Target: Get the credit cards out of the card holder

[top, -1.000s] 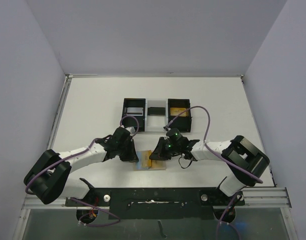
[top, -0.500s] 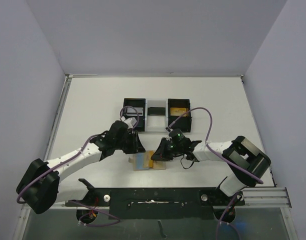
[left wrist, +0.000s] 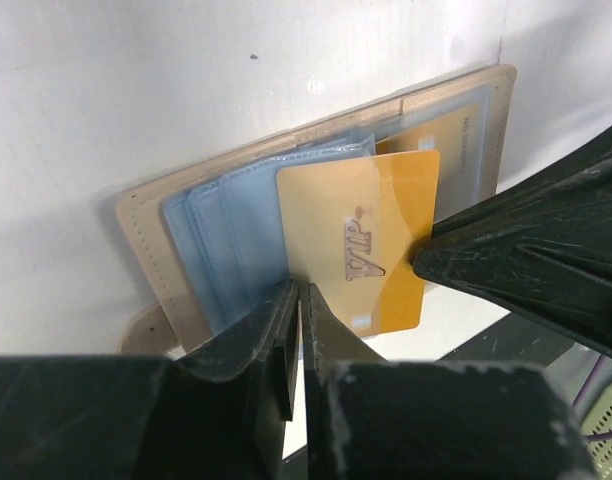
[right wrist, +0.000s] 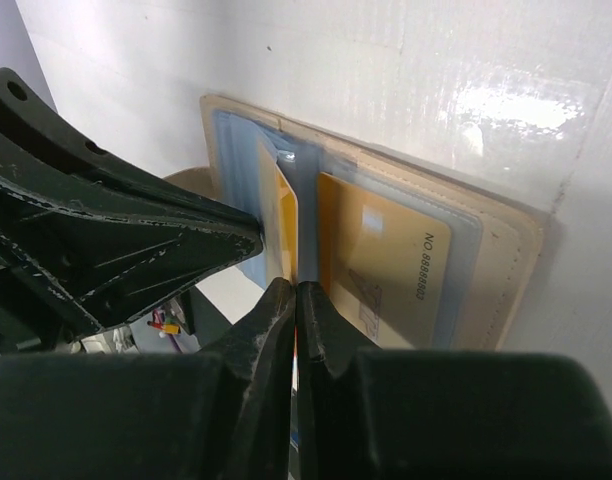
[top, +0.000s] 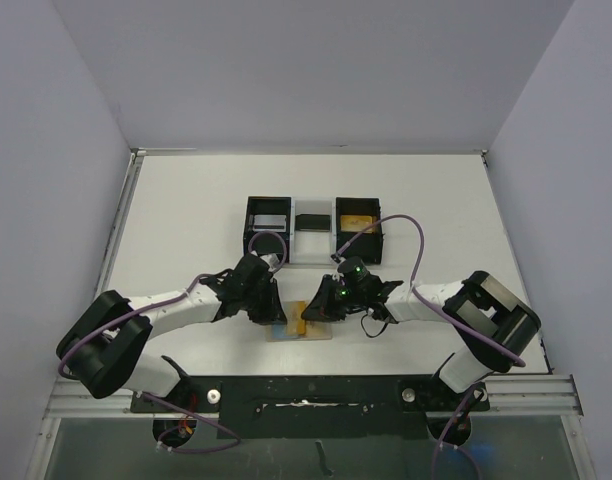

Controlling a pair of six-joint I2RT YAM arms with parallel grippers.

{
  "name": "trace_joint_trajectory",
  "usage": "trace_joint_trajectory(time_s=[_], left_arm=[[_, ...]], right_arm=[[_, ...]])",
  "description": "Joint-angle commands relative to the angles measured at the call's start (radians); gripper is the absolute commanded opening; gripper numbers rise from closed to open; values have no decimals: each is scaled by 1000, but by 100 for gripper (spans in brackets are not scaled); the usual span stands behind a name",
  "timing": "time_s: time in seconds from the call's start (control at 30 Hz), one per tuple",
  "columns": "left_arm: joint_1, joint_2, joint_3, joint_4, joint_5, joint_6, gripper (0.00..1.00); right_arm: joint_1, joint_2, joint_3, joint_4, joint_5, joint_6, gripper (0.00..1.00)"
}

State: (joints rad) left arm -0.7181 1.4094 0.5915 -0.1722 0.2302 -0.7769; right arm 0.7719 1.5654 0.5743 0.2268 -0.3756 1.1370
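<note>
Right jaws clamp the gold credit card [left wrist: 371,240] at 3 o'clock, seemingly to draw it out, while clenched left jaws at 7 o'clock brace the card holder [left wrist: 141,235].

1. The white bench [top: 186,200] carries two things.
2. A tan card holder [top: 316,333] lies open close to its near edge.
3. A black-and-white three-compartment tray [top: 313,250] sits farther back, centred, apart from it.

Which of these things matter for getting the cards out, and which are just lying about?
Job in hand: card holder, gold VIP card, second gold card in its sleeve, left gripper, right gripper.
Lying about: black-and-white tray at the back.
</note>
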Motion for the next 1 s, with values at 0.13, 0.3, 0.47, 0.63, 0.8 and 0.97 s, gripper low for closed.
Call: trace_joint_trajectory(time_s=[0.13, 0.3, 0.47, 0.63, 0.8, 0.97], left_arm=[[0, 25, 5, -38, -84, 23, 4], [-1, 26, 4, -41, -87, 26, 3], [-1, 22, -2, -39, -85, 27, 2], [0, 24, 5, -45, -88, 29, 2], [0, 1, 4, -57, -106, 27, 2], [0, -6, 3, -58, -109, 27, 2]], right_arm=[[-5, 2, -15, 130, -25, 31, 15], [3, 55, -11, 182, -39, 52, 19], [9, 79, -14, 212, -44, 60, 20], [6, 43, -42, 204, -34, 65, 7], [-15, -64, -44, 68, -21, -9, 3], [-44, -186, -44, -33, -31, -55, 2]])
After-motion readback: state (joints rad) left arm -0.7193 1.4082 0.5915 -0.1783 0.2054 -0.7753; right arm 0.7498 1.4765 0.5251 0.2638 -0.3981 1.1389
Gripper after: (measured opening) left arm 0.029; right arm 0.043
